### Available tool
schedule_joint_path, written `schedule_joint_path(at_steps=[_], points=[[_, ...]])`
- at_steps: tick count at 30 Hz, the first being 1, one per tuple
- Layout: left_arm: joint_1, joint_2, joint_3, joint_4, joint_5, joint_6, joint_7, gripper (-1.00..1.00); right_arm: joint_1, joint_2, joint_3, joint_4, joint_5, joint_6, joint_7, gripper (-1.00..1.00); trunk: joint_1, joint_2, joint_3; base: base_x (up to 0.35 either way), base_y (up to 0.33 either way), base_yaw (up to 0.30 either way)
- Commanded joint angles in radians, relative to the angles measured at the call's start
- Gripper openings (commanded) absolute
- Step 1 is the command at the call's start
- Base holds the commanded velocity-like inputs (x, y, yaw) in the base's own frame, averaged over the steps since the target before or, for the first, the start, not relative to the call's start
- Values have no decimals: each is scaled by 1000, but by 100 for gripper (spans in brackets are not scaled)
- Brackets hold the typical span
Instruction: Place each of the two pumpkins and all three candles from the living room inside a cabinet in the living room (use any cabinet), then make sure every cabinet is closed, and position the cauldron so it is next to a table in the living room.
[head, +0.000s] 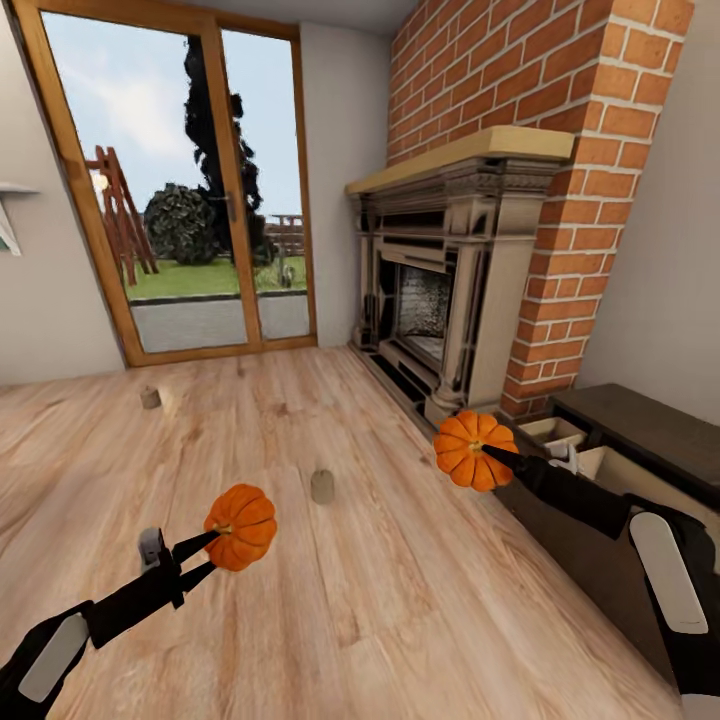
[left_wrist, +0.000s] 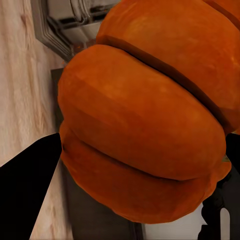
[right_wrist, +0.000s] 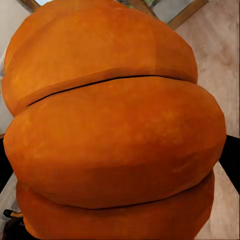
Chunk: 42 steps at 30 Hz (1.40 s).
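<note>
Sideways, both pumpkins (head: 241, 526) (head: 474, 449) in pincers.

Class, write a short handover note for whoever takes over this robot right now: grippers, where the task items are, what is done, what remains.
Left gripper shut on left pumpkin, held above the floor.
Right gripper shut on right pumpkin, near the open cabinet.
Two candles stand on the floor.
Done: both pumpkins picked up.
Left: stow pumpkins and candles, close cabinets, place cauldron by table.
</note>
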Motion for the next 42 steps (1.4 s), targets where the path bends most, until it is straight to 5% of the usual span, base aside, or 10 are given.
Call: schedule_joint_path(at_steps=[1, 11, 42], points=[[0, 0, 1, -2, 11, 11, -2, -100, -1, 0, -1, 0, -10, 8, 5, -100, 0, 0, -1, 337, 0, -287], [0, 1, 2, -1, 12, 11, -3, -100, -1, 0, -3, 1, -13, 8, 7, -100, 0, 0, -1, 249, 41, -291], [0, 0, 1, -1, 12, 10, -2, -100, -1, 14, -5, -1, -17, 6, 6, -100, 0, 0, -1, 5, 1, -292]])
